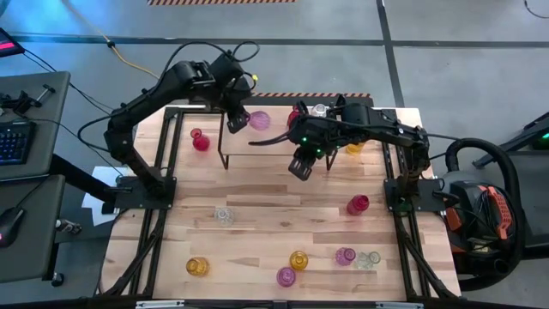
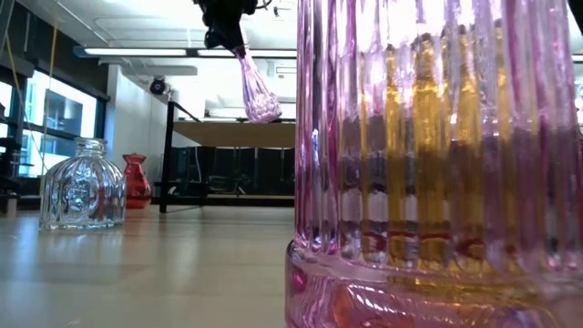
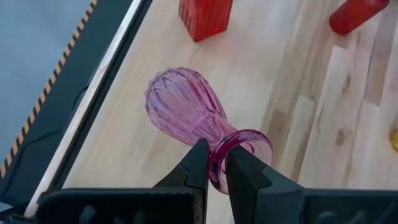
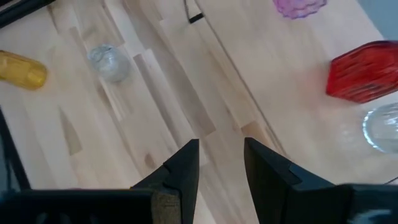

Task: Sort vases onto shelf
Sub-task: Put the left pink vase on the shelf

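Your left gripper (image 3: 211, 163) is clamped on the rim of a pink vase (image 3: 186, 109), holding it above the shelf (image 1: 257, 144) at the worktop's (image 1: 274, 202) far edge. Your right gripper (image 4: 221, 163) hovers near the shelf's front edge, jaws partly apart and holding nothing. More vases stand along the worktop's near edge, among them a yellow vase (image 1: 298, 259).

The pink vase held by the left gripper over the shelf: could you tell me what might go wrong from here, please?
1. The left gripper pinches only the rim of the pink vase, which hangs tilted; it might slip or swing.
2. A red vase stands close on the shelf; lowering could knock it.
3. The right gripper, open and empty, hovers by the shelf's front edge; the arms could crowd each other.
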Robot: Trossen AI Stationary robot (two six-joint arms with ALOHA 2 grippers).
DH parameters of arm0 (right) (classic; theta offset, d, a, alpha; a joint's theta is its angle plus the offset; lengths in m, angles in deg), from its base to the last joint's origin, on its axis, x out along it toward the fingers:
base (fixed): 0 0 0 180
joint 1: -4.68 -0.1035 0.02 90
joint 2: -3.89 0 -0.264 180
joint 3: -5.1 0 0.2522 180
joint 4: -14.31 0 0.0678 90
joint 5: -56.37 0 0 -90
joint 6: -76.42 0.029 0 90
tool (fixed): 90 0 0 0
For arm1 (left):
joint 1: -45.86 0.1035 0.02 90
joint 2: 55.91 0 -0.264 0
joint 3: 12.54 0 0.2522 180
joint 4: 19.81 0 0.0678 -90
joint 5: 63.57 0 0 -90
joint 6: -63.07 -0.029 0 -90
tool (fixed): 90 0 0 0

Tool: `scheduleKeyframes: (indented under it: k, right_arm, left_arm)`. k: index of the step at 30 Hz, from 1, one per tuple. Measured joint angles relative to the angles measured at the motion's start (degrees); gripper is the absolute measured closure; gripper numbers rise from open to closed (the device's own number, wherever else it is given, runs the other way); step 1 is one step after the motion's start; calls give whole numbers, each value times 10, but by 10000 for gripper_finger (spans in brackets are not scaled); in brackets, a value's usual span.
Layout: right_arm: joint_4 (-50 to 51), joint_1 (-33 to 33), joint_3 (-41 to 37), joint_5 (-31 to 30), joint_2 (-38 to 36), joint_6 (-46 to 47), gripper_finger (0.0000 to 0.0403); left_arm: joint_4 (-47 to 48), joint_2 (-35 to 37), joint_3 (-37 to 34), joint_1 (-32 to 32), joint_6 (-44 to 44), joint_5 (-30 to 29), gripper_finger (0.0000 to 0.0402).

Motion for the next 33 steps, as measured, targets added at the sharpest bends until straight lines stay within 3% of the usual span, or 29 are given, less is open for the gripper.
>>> scheduleKeyframes:
  k: [10, 33]
  right_arm:
    - [0, 16, 0, -2, 0, -34, 295]
    - [0, 35, 0, -2, 0, -60, 295]
  left_arm:
    - [68, 2, 0, 22, 2, 1, 362]
    - [99, 5, 20, 76, -7, 0, 354]
